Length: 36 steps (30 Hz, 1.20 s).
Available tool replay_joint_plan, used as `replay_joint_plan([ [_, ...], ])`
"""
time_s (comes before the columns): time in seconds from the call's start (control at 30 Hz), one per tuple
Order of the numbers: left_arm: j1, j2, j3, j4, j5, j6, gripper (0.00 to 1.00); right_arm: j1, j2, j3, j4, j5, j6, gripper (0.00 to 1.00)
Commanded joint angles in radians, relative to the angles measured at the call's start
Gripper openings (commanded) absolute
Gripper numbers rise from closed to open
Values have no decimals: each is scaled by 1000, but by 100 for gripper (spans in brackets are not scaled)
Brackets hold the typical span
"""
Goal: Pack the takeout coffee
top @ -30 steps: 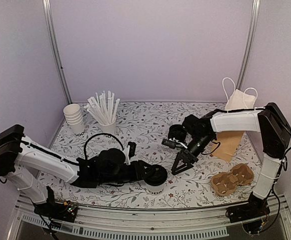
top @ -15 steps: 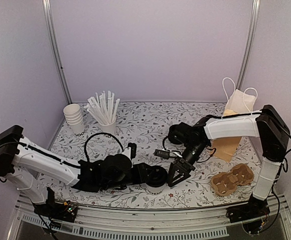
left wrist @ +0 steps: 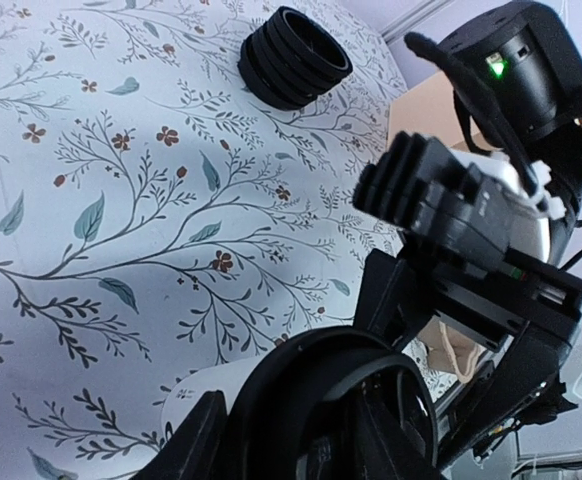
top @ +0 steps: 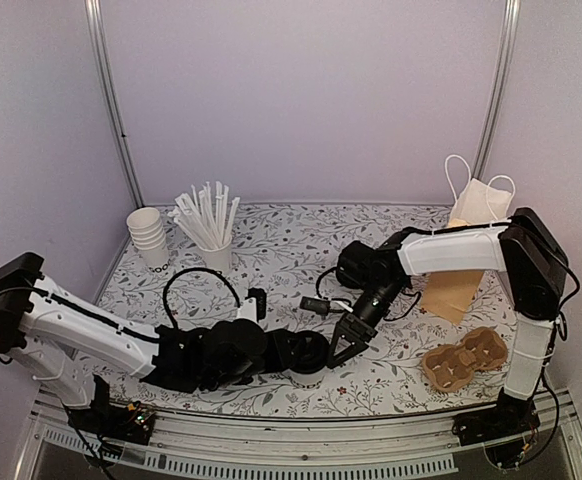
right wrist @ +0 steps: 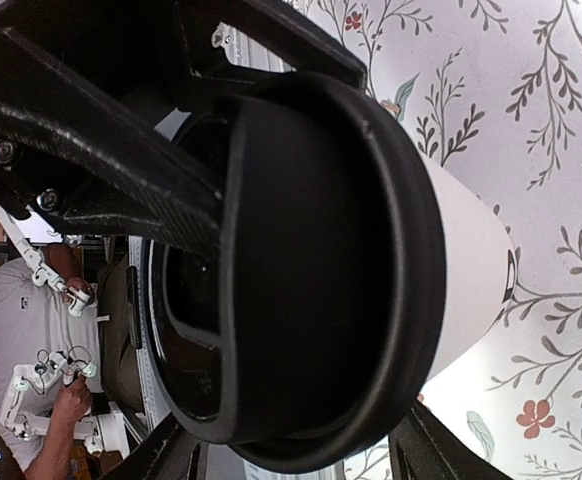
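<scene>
The takeout coffee (top: 309, 377), a white paper cup with a black lid (right wrist: 311, 270), stands near the table's front middle. My left gripper (top: 306, 352) reaches in from the left. Its jaws are clamped on the lid rim, and its fingers (right wrist: 91, 140) lie against the lid. In the left wrist view the lid (left wrist: 311, 375) fills the bottom and the cup's white side (left wrist: 196, 392) shows beside it. My right gripper (top: 339, 350) comes in from the right, open, with its fingers (right wrist: 171, 455) on either side of the lid. I cannot tell whether they touch it.
A brown cardboard cup carrier (top: 463, 360) lies at the front right, with a paper bag (top: 453, 290) behind it. A stack of black lids (left wrist: 296, 55) sits mid-table. Lidless white cups (top: 149, 235) and a cup of white straws (top: 211, 225) stand at the back left.
My right gripper has moved left and down from beside the lid stack to the coffee's lid. The left jaws have narrowed on the lid. The cup has stayed in place.
</scene>
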Motion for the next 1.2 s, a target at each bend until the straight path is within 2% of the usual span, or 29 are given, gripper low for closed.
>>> replay_joint_plan([
  [0.0,-52,-7,-26,-144,-28,6,34,-4,36,52,54,4,29,64],
  [0.4,-64,19,-35,-110,-31,15,34,-28,47,48,56,-14,32,73],
  [0.57,-65,27,-29,-115,-26,15,33,-25,53,52,72,13,45,74],
  [1.0,-62,55,-93,-125,22,-83,30,-25,194,-20,154,482,180,69],
  [1.17,-61,61,-132,-112,51,-123,29,-26,215,-38,163,584,177,68],
])
